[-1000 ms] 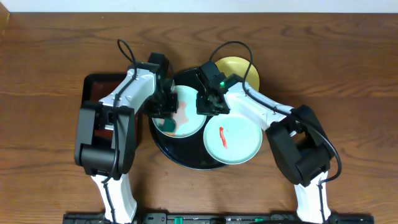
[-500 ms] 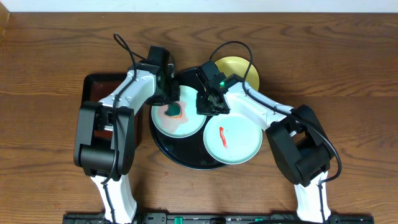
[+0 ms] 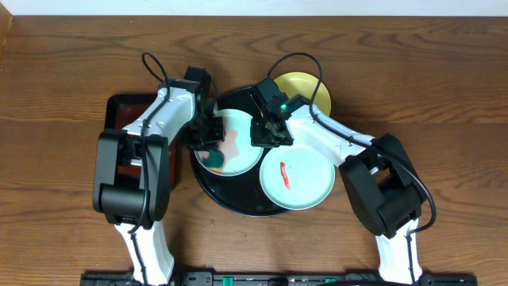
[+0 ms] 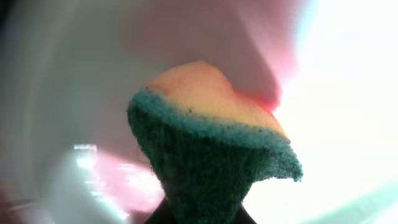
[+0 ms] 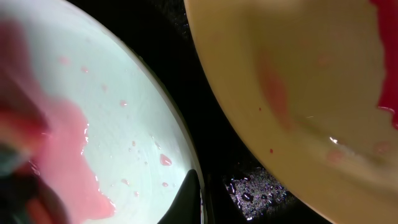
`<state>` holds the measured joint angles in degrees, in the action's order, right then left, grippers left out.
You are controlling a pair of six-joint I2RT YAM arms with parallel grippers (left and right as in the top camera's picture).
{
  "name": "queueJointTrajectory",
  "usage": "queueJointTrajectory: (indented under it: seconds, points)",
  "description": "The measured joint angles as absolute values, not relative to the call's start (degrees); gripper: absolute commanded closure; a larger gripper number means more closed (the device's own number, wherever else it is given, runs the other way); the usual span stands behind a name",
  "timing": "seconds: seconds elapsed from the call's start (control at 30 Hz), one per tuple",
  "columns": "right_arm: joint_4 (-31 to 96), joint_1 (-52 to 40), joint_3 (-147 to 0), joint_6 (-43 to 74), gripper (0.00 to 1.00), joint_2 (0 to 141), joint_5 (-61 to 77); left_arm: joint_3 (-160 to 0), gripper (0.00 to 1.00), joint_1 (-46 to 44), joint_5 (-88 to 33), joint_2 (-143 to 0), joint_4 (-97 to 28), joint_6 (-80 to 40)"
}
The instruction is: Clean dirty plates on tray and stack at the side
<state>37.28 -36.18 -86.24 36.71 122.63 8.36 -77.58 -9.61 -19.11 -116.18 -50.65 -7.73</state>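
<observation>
Sponge (image 3: 213, 158) slid from middle of left mint plate (image 3: 242, 155) toward its near-left rim since half second before. Left gripper (image 3: 209, 144) clamped on sponge, green scouring face toward wrist camera.

Nearest: second mint plate (image 3: 305, 183), one red streak, on near-right part of round black tray (image 3: 238, 205).

Left mint plate beside it on tray, smeared pink.

Right gripper (image 3: 267, 135) sat at that plate's far-right rim, finger (image 5: 189, 186) at edge; it was shut.

Farthest: yellow plate (image 3: 309, 89) overlapped tray's far-right rim, showed pink smears.
</observation>
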Motion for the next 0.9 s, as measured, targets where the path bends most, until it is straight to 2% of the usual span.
queueJointTrajectory:
  seconds: [0.2, 0.37, 0.5, 0.67, 0.9]
  points:
    - [37.5, -36.2, -86.2, 36.6, 0.98, 122.6, 8.4, -76.8, 0.93, -9.5, -26.4, -116.6, -45.9, -3.7]
    - [37.3, -36.2, -86.2, 36.6, 0.99, 122.6, 8.4, -77.5, 0.92, -9.5, -19.1, -116.5, -41.6, -10.6]
    - [37.2, -36.2, -86.2, 36.6, 0.99, 122.6, 8.4, -81.1, 0.93, -8.7, -8.2, -116.7, -47.8, -13.6]
    - [36.6, -36.2, -86.1, 36.6, 0.99, 122.6, 8.6, -87.2, 0.93, -8.0, -0.3, -116.6, -55.5, -15.3]
    - [36.5, -36.2, -86.1, 36.2, 0.99, 122.5, 9.1, -89.9, 0.92, -6.5, 2.2, -110.0, -63.0, -15.7]
